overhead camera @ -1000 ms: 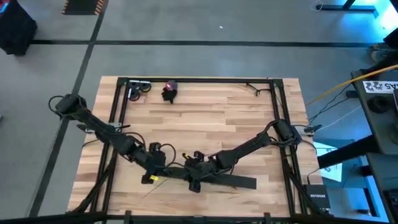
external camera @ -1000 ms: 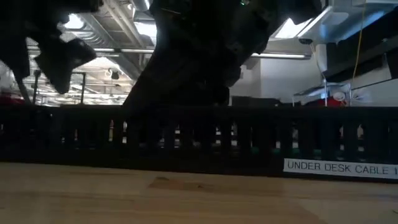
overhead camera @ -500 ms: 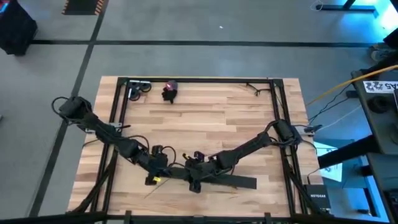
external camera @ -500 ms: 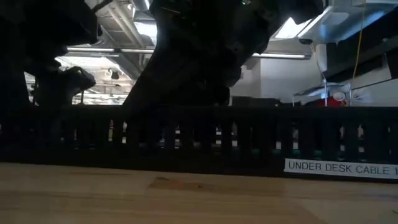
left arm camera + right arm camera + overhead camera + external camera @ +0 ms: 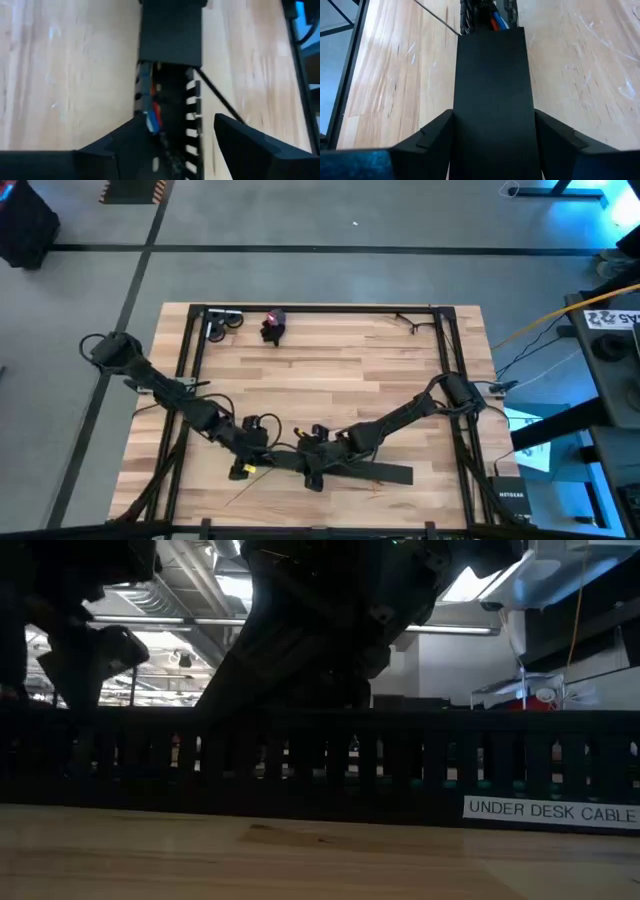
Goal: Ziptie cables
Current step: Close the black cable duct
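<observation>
A: Start at the left gripper (image 5: 172, 145). Its fingers stand apart, straddling the slotted black tray (image 5: 172, 107), and the cables (image 5: 150, 107), blue, reddish and grey, lie in the tray's channel right between them. It grips nothing.

B: And the right gripper (image 5: 492, 145)?

A: Its fingers sit either side of the flat black cover (image 5: 491, 95) on that same tray. They flank it closely, but I cannot tell whether they pinch it or just bracket it. The wire ends peek out past the cover's far edge.

B: So how should this step go?

A: My judgement: keep the right arm steadying the cover so the tray cannot slide on the table (image 5: 330, 380), and let the left come down squarely over the bundle, gathering all the wires together, not snagging one on the tray's teeth. A thin dark strip (image 5: 220, 100) lies slanted just beside the tray; probably the tie, and worth not knocking away.

B: Anything different from a moment ago?

A: Little. From above, the left arm's elbow has shifted slightly and its gripper has crept along the tray's left end; at table level its dark shape has moved. The right arm looks unmoved, and the oddments at the far edge too.
</observation>
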